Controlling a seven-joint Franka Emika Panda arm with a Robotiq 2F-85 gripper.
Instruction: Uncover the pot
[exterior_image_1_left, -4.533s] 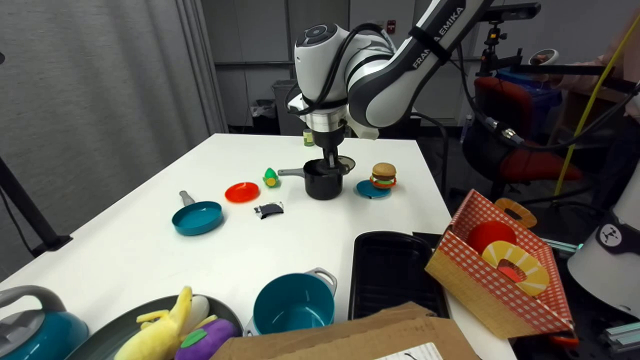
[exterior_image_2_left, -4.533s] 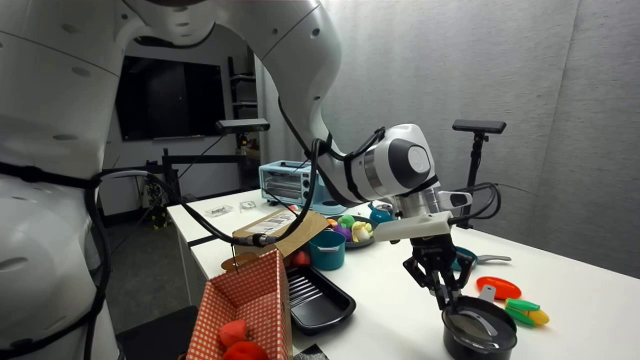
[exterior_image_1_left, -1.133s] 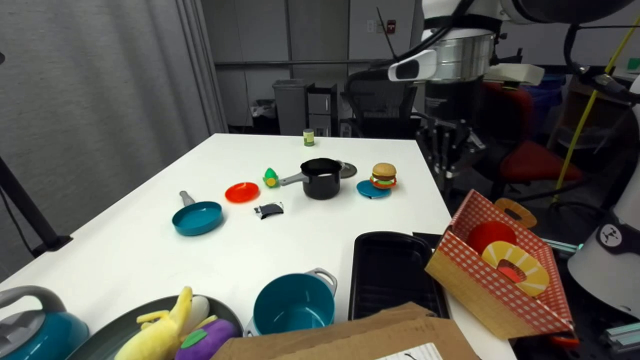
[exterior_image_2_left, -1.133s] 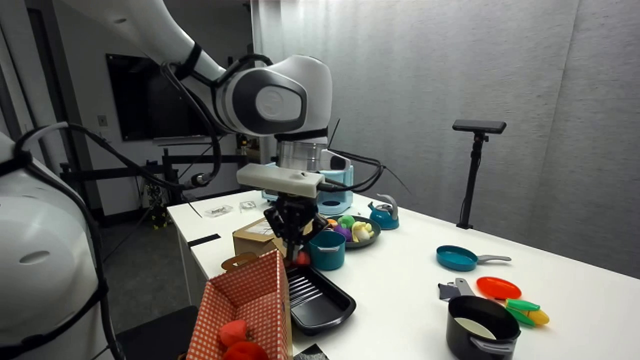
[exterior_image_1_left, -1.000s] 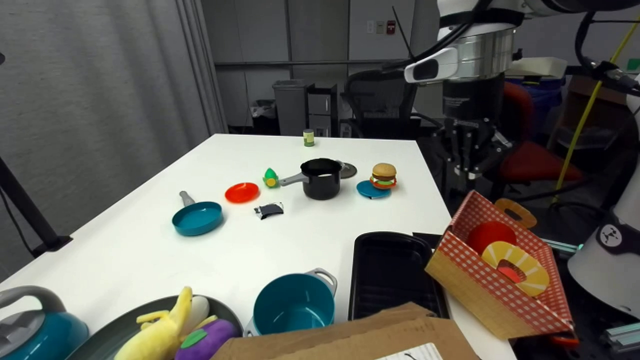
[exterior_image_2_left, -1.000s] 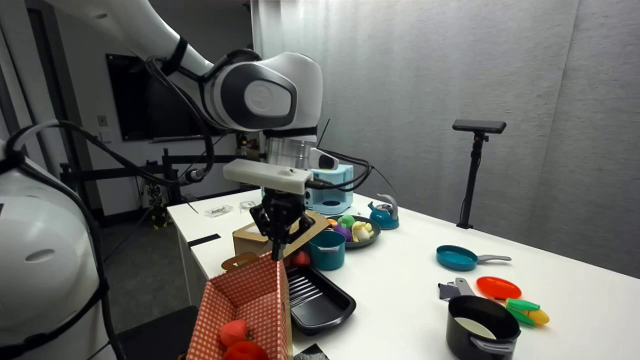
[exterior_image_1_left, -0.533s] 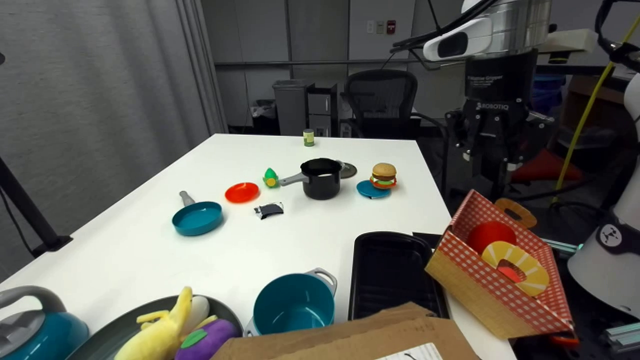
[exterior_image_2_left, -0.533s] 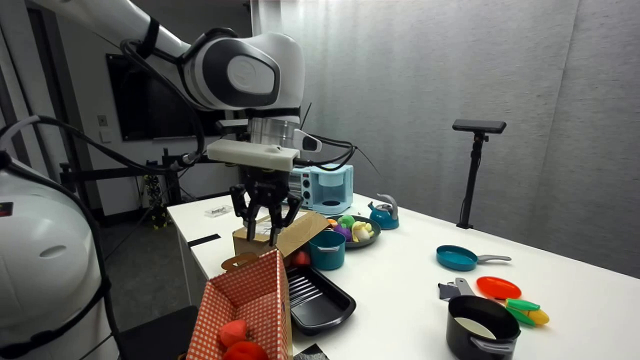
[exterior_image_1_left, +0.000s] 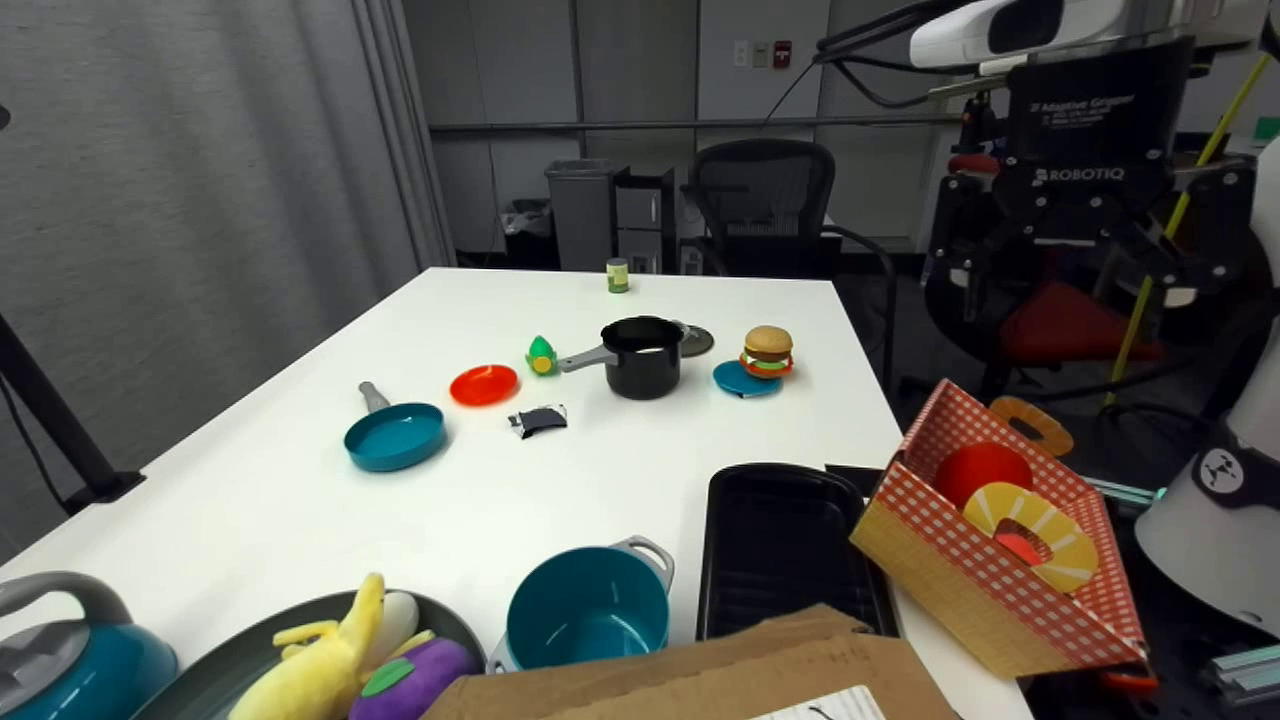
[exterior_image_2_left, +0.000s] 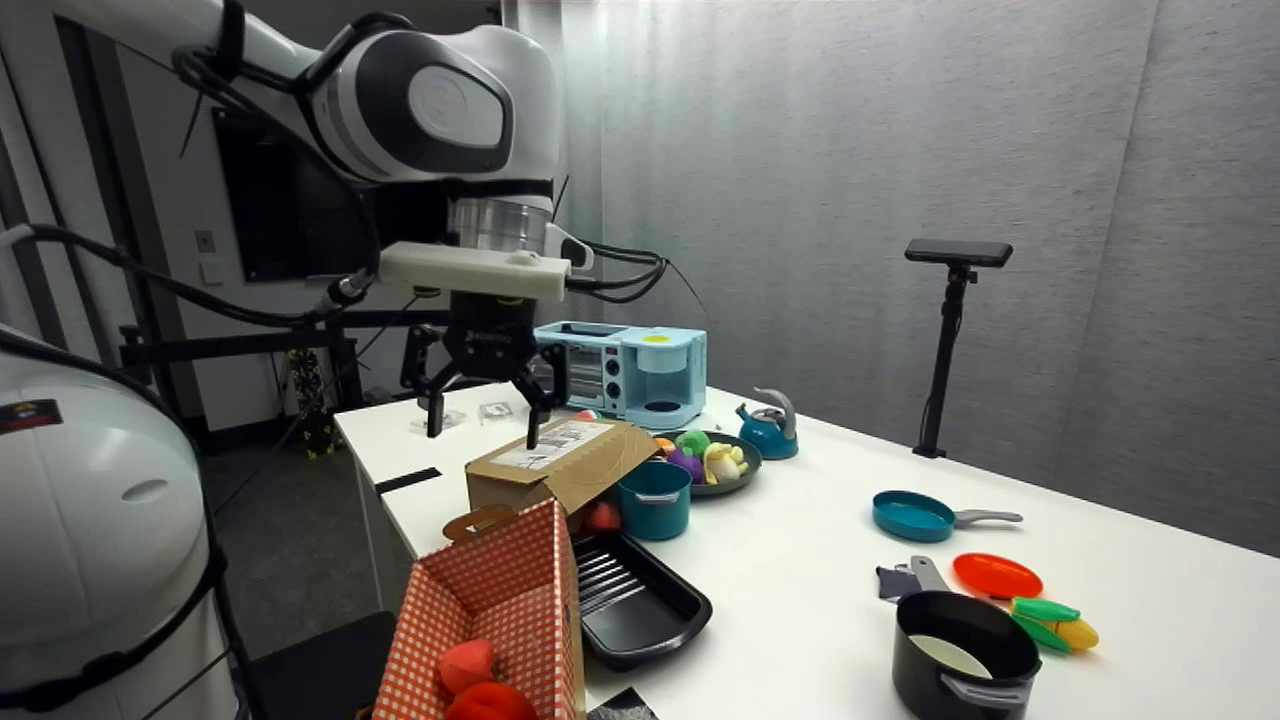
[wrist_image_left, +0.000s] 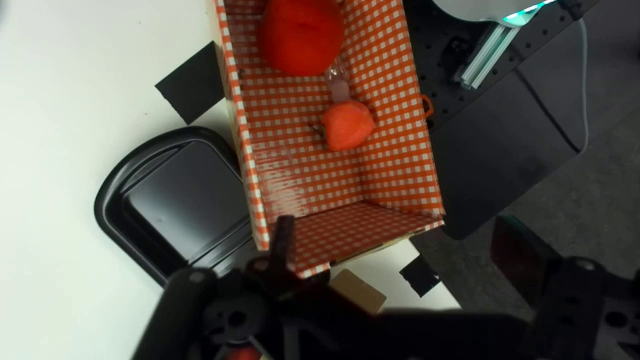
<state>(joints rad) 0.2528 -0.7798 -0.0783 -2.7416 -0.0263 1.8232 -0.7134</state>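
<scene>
The black pot (exterior_image_1_left: 643, 368) stands upright on the white table in both exterior views, its straight grey handle (exterior_image_1_left: 588, 358) pointing away from the burger. Nothing covers its mouth; a pale patch (exterior_image_2_left: 950, 655) shows inside. Behind it in an exterior view a dark lid (exterior_image_1_left: 697, 341) lies on the table, partly hidden by the pot; elsewhere the lid is out of view. Far from both, high above the table edge, my gripper (exterior_image_2_left: 484, 425) hangs with its jaws wide apart and nothing between them. From the wrist view, the gripper (wrist_image_left: 395, 225) looks down over a checkered box.
That red checkered box (exterior_image_2_left: 480, 590) holds red toy food. Around it are a black baking tray (exterior_image_2_left: 640, 600), a cardboard box (exterior_image_2_left: 540, 460) and a teal bowl (exterior_image_1_left: 590, 605). Near the pot sit a toy burger (exterior_image_1_left: 767, 350), a red plate (exterior_image_1_left: 484, 384) and a teal pan (exterior_image_1_left: 395, 437).
Earlier my gripper was down at the pot with the lid tilted over its mouth; the lid now lies beside it. The arm has drawn back and up towards its base, and the jaws have opened.
</scene>
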